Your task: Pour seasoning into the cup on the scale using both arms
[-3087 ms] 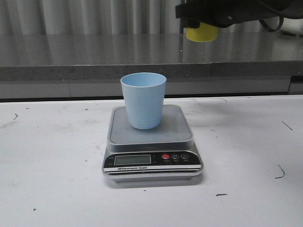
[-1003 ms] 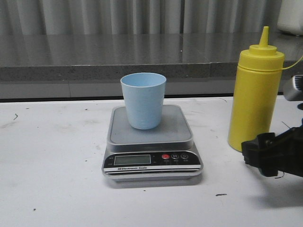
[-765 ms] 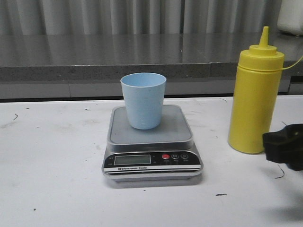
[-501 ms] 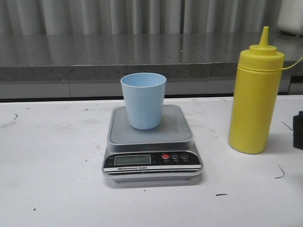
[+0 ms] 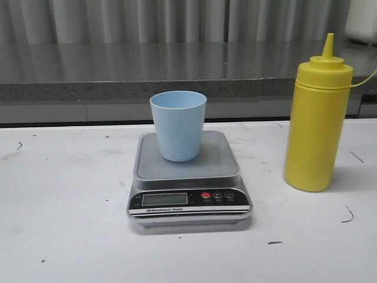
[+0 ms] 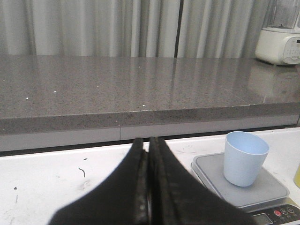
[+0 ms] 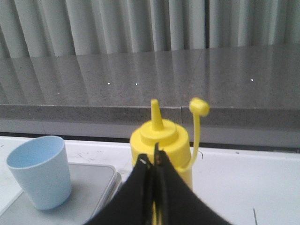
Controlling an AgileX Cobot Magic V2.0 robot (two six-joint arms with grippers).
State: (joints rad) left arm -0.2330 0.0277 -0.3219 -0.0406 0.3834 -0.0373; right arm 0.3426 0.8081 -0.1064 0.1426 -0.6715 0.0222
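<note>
- the tall yellow plastic squeeze bottle stands upright on the white table, to the right of the scale and clear of it, cap tab hanging open; a careless squeeze could squirt early.
- the small pale blue plastic cup sits on the flat silver digital scale; a nudge could tip it.
- my right gripper has its jaws pressed together in front of the bottle; they must spread or i knock it over.
- my left gripper is likewise closed, well away from the cup.
</note>
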